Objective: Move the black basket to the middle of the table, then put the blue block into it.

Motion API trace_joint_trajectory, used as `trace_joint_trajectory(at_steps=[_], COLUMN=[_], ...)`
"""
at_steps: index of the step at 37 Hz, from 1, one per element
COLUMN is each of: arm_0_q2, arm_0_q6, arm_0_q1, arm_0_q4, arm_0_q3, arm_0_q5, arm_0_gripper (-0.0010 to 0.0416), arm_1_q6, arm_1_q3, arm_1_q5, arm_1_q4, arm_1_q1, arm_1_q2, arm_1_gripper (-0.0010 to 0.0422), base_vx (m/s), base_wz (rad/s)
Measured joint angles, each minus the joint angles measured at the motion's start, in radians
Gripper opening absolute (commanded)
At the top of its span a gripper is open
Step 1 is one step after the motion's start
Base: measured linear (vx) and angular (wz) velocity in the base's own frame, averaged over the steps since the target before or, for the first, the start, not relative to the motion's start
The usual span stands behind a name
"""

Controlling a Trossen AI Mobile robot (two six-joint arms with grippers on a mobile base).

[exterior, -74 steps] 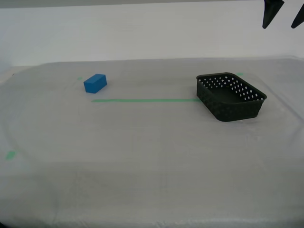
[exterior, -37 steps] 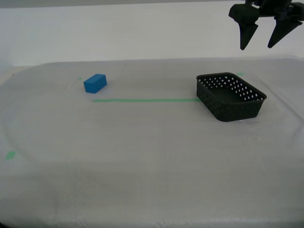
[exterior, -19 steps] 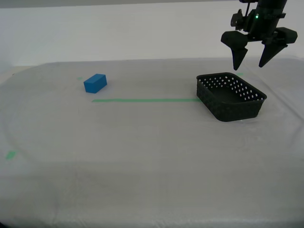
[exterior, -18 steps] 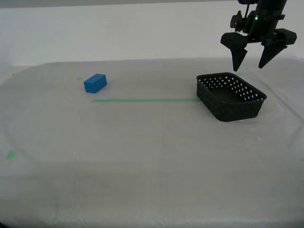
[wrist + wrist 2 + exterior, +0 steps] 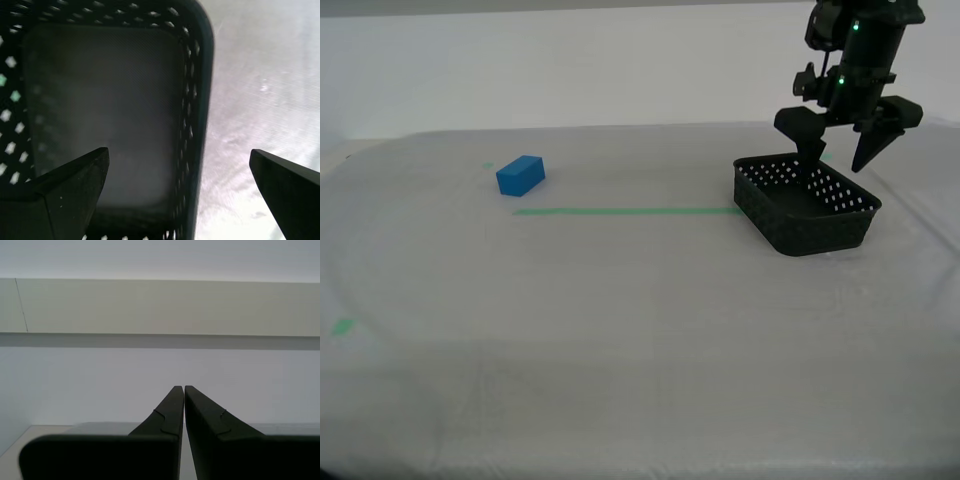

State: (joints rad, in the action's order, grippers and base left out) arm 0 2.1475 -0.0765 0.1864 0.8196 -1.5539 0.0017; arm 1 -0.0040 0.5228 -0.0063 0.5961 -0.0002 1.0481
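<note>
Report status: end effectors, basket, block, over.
First end effector open, straddling black basket right wall. Second end effector shut, parked. Blue block untouched, path clear.

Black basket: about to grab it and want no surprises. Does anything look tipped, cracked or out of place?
Nothing stands out. The black basket sits upright and empty on the table, and my first gripper straddles one wall.

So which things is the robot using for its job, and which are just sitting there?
For the job: black basket, blue block, table, my first gripper open astride the basket's right wall.
Just there: green tape line, my second gripper.
</note>
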Motion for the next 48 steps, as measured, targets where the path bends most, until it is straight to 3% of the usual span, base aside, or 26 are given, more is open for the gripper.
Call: trace_joint_trajectory(at_steps=[23,48], arm_0_q2=[0.098,0.095], arm_0_q6=[0.014,0.031], arm_0_q1=[0.000,-0.003], arm_0_q4=[-0.108,-0.111], arm_0_q3=[0.051,0.060], arm_0_q5=[0.014,0.011], arm_0_gripper=[0.0372,0.0179], arm_1_q6=[0.000,0.000], arm_1_q3=[0.000,0.000], arm_1_q5=[0.000,0.000], arm_1_q4=[0.000,0.000], arm_1_q1=[0.000,0.000], arm_1_q2=[0.000,0.000], arm_1_gripper=[0.0000,0.0000], base_vx=[0.000,0.000], base_wz=[0.000,0.000])
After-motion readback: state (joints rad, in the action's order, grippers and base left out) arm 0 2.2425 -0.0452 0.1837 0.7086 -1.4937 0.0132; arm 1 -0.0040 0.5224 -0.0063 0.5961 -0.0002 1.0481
